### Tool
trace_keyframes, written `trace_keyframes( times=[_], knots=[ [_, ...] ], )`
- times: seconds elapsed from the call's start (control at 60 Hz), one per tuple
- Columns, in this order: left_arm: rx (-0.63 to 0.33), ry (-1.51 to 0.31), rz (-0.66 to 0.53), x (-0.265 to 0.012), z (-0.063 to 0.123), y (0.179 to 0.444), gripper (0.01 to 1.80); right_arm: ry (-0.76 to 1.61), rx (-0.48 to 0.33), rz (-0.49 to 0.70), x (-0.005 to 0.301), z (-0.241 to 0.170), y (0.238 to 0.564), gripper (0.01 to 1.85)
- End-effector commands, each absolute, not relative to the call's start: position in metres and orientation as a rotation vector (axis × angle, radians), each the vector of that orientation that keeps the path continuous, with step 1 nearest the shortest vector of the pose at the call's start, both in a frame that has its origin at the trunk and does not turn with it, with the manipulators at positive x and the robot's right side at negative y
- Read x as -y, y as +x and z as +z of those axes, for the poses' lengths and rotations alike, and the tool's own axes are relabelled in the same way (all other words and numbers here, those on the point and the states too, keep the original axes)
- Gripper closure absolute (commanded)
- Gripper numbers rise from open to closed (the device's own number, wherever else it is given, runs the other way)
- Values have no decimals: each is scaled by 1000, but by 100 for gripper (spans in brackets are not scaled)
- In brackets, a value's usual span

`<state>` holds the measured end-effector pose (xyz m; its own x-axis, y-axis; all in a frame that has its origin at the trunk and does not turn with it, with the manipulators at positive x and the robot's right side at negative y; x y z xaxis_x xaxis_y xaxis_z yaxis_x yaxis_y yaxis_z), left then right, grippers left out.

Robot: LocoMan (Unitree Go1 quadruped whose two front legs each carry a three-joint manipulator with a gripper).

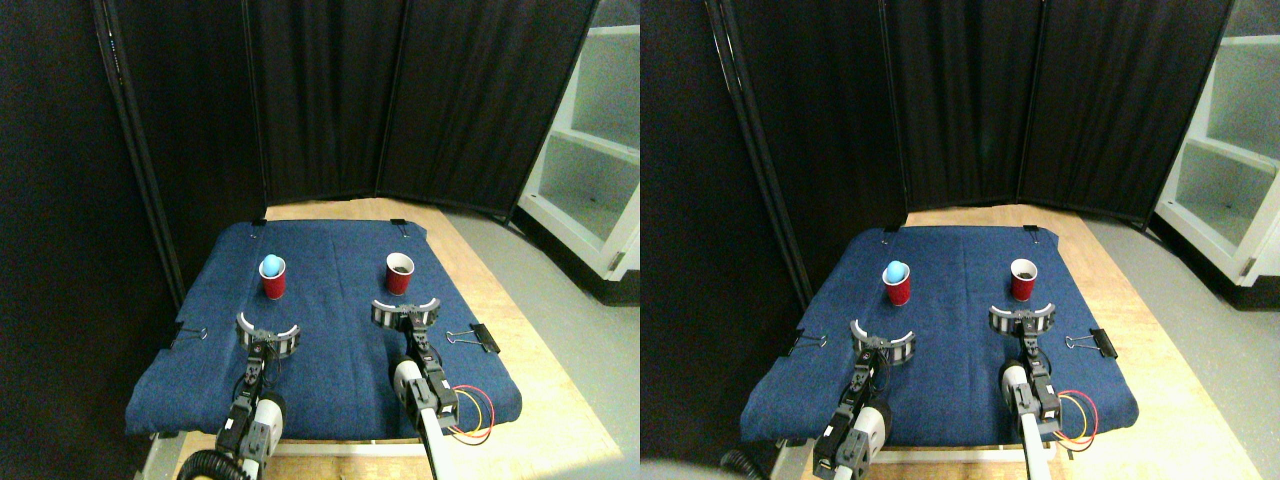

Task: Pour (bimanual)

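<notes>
Both cups stand toward the far edge of the cloth (330, 350); the left cup (272, 279) holds a blue ball (270, 265), the right cup (400, 273) looks empty; my left gripper (267, 335) and right gripper (406, 312) gape wide, empty, just short of them; I'd advance each squarely, closing gently.

Two red cups, both upright, well apart on blue cloth. Left cup (272, 279): light blue ball (270, 265) seated in its mouth; stands just beyond the left fingers (247, 325). Right cup (400, 273): interior dark; stands just beyond the right fingers (383, 311).
</notes>
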<state>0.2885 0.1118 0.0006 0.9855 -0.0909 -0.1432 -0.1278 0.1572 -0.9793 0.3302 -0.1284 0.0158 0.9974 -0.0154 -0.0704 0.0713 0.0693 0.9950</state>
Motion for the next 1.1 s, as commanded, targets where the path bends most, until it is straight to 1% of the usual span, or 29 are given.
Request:
trace_keyframes(
  times=[0.017,0.3,0.783,0.867,1.033,1.1],
  knots=[
    [-135,-1433,-18,-110,11,290,67,1513,-24,-27,124,24,330,49],
    [-140,-1450,-19,-111,9,292,70,1507,-37,-16,123,24,332,42],
    [-130,-1450,14,-114,3,299,66,1496,-41,-18,122,19,335,46],
    [-135,-1449,7,-113,3,300,68,1506,-44,-14,122,19,336,48],
    [-142,-1449,6,-114,2,302,68,1524,-43,-39,121,19,336,51],
    [-145,-1446,5,-114,2,303,68,1512,-41,-32,121,19,337,51]
  ],
)
